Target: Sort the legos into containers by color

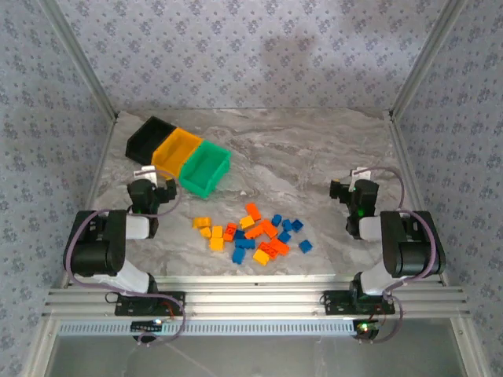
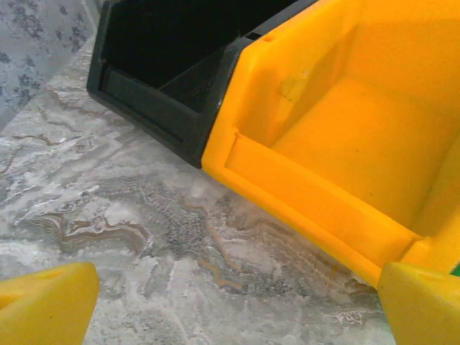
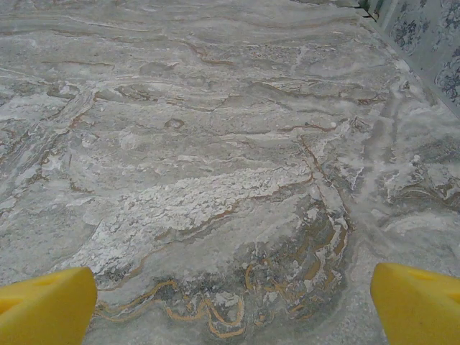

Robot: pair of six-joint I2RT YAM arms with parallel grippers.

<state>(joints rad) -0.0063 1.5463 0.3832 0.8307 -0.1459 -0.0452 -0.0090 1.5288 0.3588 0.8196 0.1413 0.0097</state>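
Seen from above, a grey marbled tabletop (image 1: pixel 314 149) carries a loose heap of small studded plastic legos (image 1: pixel 253 233) in yellow, orange-red and blue. It lies toward 6 o'clock, between the two arms. The heap's long axis runs from 9 to 3 o'clock, with yellow bricks at the 9 o'clock end. Three open-topped rectangular plastic containers sit joined in a row at 10 o'clock: a black bin (image 1: pixel 140 149), a yellow-orange bin (image 1: pixel 165 162) and a green bin (image 1: pixel 198 186). The left claw (image 1: pixel 157 185) stands wide open and empty just in front of the bins, and the legos lie at its 4 o'clock. The right claw (image 1: pixel 352 188), likewise spread wide and empty over bare marble, has them at its 8 o'clock. Both claws seem about equally near the heap.
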